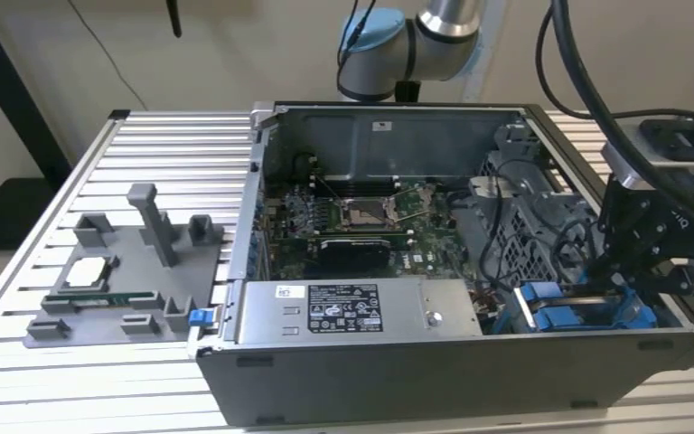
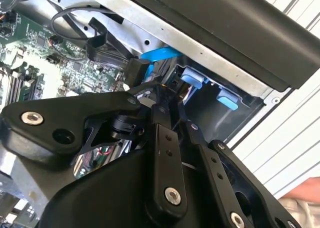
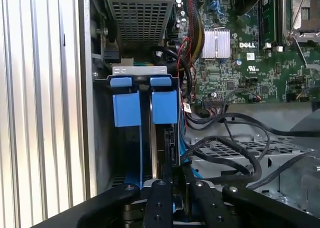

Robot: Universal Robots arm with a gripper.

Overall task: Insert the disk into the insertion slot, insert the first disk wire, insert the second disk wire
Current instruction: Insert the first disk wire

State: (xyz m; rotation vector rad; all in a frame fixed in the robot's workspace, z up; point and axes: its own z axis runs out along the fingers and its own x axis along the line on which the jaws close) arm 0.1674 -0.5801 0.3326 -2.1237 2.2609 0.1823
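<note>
Black gripper [image 3: 175,172], jaws drawn together, at the exposed end of the disk [image 3: 164,138], seated edgewise in the insertion slot [image 3: 126,110], corner of open computer case [image 1: 444,384].

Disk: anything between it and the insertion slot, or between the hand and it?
Nothing visible. In the first wrist view the disk appears already inside the insertion slot, with the hand right at its edge. Black cables lie beside the bay, not across it.

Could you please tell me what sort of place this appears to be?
Most likely a robotics lab bench for computer-assembly trials: an open desktop computer case sits on a ribbed aluminium table, a robot arm reaches into it, and a grey parts fixture lies alongside.
</note>
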